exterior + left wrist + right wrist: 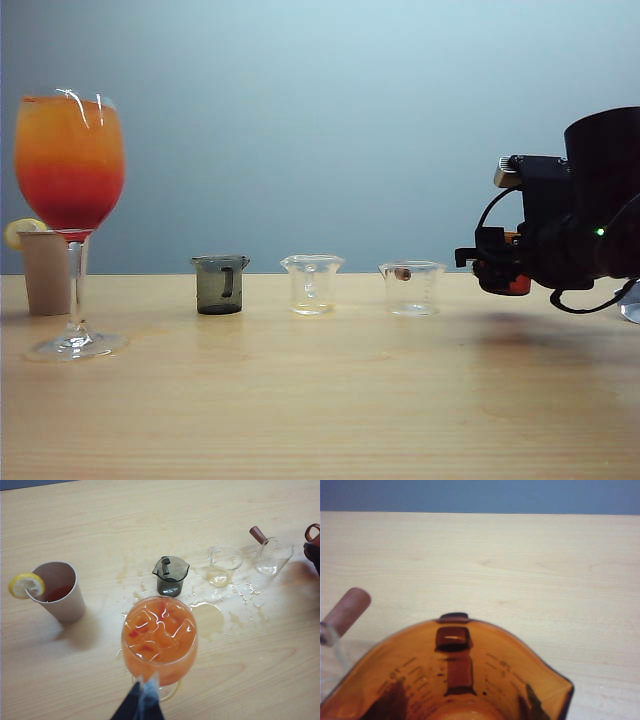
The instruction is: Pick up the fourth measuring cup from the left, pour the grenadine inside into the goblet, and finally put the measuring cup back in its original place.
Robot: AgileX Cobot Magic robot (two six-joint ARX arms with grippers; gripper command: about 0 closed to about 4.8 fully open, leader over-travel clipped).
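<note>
The goblet (pixel 70 170) stands at the far left, filled with orange juice over a red grenadine layer (pixel 68 200); from above it shows ice (pixel 159 632). The amber fourth measuring cup (pixel 465 680) fills the right wrist view, almost empty, with dark streaks on its walls. My right gripper (pixel 462 702) is shut on it, the fingers showing dark through the walls. In the exterior view my right gripper (pixel 497 268) holds the cup (pixel 517 286) just above the table, right of the third cup. My left gripper (pixel 141 700) hovers short of the goblet, fingers together.
A beige tumbler (pixel 45 275) with a lemon slice stands behind the goblet. In a row stand a smoky grey cup (pixel 220 285), a clear cup (pixel 312 285) and a clear cup with a brown handle (pixel 412 288). Spilled liquid (pixel 210 617) wets the table between the cups and the goblet.
</note>
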